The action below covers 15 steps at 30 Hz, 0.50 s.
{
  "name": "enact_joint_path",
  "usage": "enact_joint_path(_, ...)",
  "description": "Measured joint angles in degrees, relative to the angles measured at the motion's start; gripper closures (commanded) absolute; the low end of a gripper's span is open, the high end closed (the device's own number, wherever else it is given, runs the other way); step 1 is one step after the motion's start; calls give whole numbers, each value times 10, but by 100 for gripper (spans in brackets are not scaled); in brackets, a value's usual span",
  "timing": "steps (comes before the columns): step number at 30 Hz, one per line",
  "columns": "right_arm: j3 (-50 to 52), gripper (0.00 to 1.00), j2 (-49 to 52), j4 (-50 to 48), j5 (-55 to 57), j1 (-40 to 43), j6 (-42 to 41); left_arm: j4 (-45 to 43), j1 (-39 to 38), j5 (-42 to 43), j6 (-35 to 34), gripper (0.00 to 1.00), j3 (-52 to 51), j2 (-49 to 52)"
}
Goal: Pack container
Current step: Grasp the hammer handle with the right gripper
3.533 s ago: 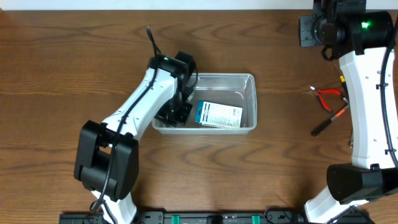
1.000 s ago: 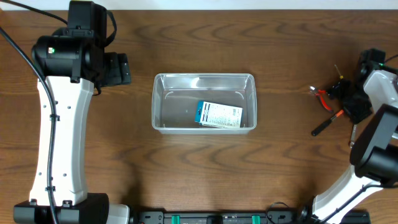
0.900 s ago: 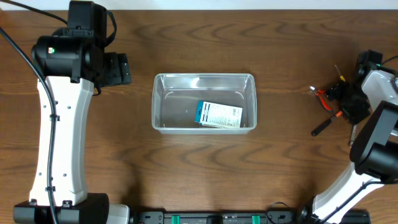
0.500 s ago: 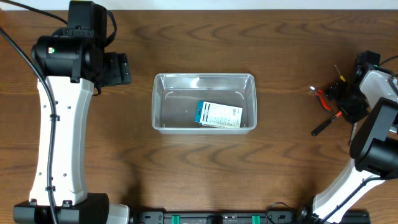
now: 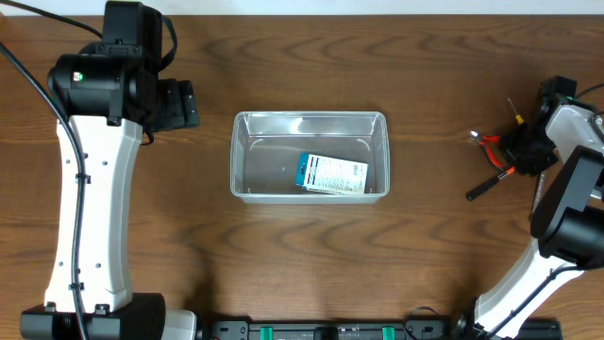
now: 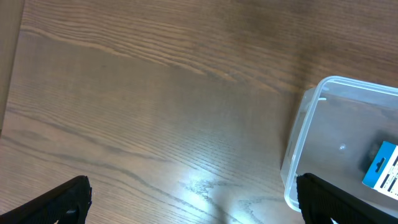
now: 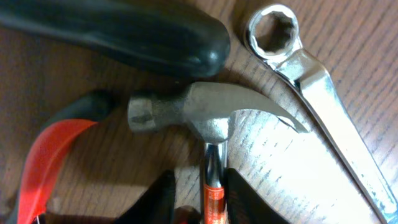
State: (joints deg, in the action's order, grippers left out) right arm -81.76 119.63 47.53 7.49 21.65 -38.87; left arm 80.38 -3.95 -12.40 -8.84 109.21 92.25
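Note:
The clear plastic container (image 5: pixel 310 115) sits mid-table with a small blue-and-white box (image 5: pixel 330 175) inside; its left end (image 6: pixel 298 155) and the box (image 6: pixel 382 165) show in the left wrist view. My left gripper (image 5: pixel 177 104) hangs open above bare wood left of the container, fingers wide apart (image 6: pixel 193 202). At the right edge, my right gripper (image 5: pixel 522 151) is down in a tool pile. Its fingers (image 7: pixel 239 196) are closing around the metal shaft of a hammer (image 7: pixel 205 115) just below the head. The hammer's black handle (image 5: pixel 483 188) points down-left.
Red-handled pliers (image 5: pixel 495 144) (image 7: pixel 50 155) lie beside the hammer head. A ring spanner (image 7: pixel 311 81) and a fat black tool handle (image 7: pixel 124 34) lie close around it. A thin screwdriver (image 5: pixel 514 110) sits just behind the pile.
My right gripper is closing onto the hammer shaft, and the hammer's handle has swung slightly up and left. The left arm has risen up and away from the container.

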Motion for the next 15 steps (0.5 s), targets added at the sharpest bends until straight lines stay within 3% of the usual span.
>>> enact_joint_path(5, 0, 98, 0, 11, 0, 0, 5, 0, 0, 0, 0, 2, 0, 0)
enact_joint_path(15, -2, 99, 0, 48, 2, 0, 7, 0, 0, 0, 0, 2, 0, 0)
